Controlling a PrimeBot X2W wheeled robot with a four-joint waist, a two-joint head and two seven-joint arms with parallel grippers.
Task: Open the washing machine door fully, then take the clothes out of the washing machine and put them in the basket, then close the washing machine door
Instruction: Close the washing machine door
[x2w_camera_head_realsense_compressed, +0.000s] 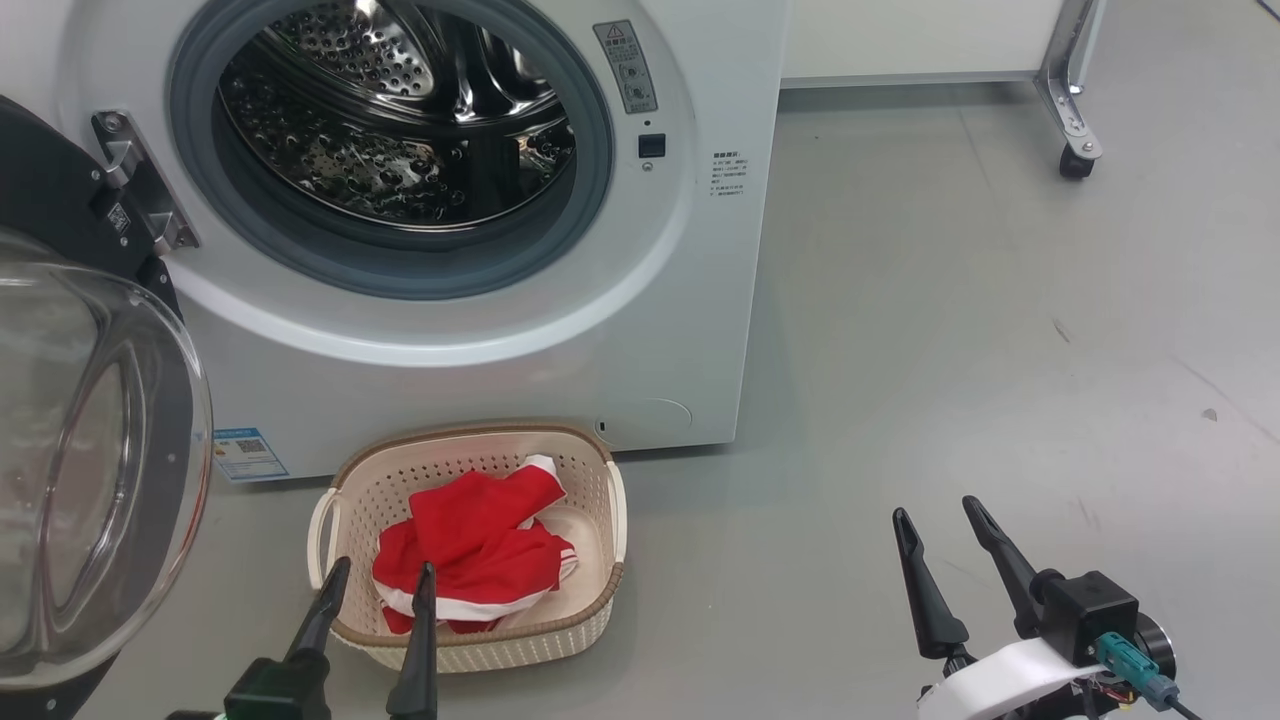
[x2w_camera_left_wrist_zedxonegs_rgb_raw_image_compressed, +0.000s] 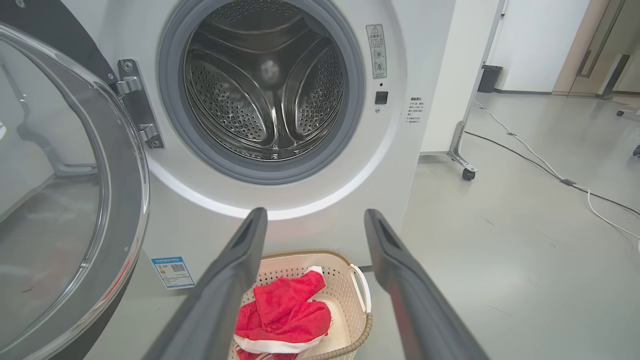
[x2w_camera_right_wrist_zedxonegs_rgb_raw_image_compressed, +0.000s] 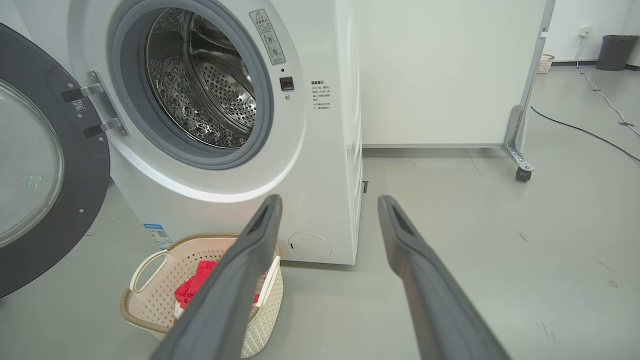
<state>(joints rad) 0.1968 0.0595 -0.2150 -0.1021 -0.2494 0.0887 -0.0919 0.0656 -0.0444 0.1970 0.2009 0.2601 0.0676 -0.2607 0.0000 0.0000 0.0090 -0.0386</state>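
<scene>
Clothes (red, white-trimmed) lie crumpled in basket; both jaws gape, empty.

Looks like a lab or test bay in an office building, not a home. Washing machine stands free on a bare grey floor. Beside it is a white partition panel on a castor. Loose cable runs across the floor, a dark waste bin sits at the far wall, and there's a plain wood door beyond.
</scene>
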